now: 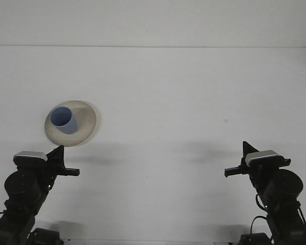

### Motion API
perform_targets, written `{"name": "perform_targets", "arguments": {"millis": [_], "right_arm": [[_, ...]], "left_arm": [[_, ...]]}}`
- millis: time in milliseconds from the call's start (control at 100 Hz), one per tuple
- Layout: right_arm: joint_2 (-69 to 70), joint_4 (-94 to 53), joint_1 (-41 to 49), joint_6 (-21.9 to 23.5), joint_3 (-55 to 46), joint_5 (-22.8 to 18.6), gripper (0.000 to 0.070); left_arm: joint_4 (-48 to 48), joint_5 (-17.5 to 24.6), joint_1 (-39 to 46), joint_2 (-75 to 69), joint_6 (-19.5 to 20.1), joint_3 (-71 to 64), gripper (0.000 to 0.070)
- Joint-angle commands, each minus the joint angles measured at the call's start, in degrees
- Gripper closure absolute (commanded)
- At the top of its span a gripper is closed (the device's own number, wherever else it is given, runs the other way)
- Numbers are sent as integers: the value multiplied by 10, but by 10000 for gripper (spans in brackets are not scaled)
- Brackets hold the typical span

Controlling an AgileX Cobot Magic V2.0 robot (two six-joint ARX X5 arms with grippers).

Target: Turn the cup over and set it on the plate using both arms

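Cup and plate are found together at about ten o'clock from the table's middle, the blue cup seated upright on the cream plate with its mouth up.

Nearest the camera, at about seven o'clock, the left gripper is seen with its two black fingers drawn together into a single point, clenched on nothing; it lies just short of the plate's near rim and is not touching it. At about five o'clock, the right gripper is likewise closed and empty, well apart from the plate. Beyond both, the white table runs to a pale wall.

Judged from this layout, the task appears finished or nearly so, and the step in hand is taken to be a retreat. It is best done with both arms kept low and pulled straight back toward six o'clock, so that the plate's near rim is not clipped and the cup is not tipped.
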Motion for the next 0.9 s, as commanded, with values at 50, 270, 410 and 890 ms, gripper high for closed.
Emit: {"name": "perform_targets", "arguments": {"millis": [50, 270, 410, 890], "right_arm": [[2, 6, 0, -2, 2, 2, 700], [2, 6, 0, -2, 2, 2, 700], [2, 6, 0, -2, 2, 2, 700], [2, 6, 0, -2, 2, 2, 700]], "left_arm": [[5, 1, -1, -4, 9, 5, 689], [5, 1, -1, -16, 9, 5, 689], [6, 1, -1, -23, 9, 5, 689], [235, 1, 0, -96, 26, -134, 689]]}}
